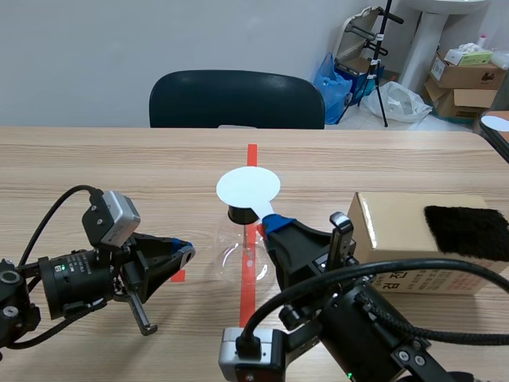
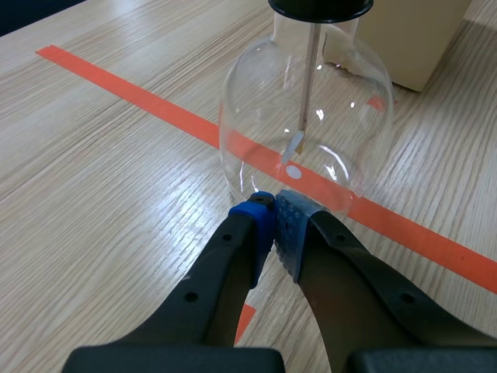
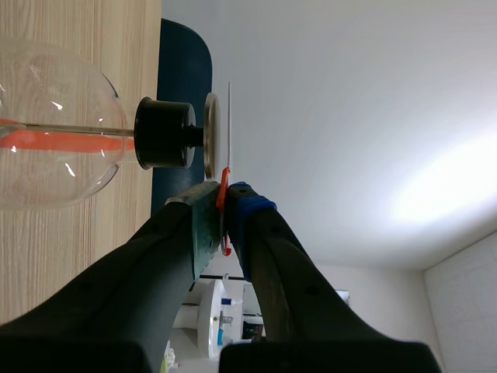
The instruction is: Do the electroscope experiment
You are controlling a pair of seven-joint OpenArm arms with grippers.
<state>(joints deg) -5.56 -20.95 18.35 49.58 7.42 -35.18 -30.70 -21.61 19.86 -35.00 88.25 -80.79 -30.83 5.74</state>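
One wooden table [image 1: 119, 159], flask [image 1: 238, 256], disc [image 1: 248, 187]; chair [image 1: 237, 97] beyond.

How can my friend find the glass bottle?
Find the wooden table, then the orange tape line down its middle. The flask stands on that line, near the tan box. It alone is see-through: a round glass belly, black stopper, thin rod inside.
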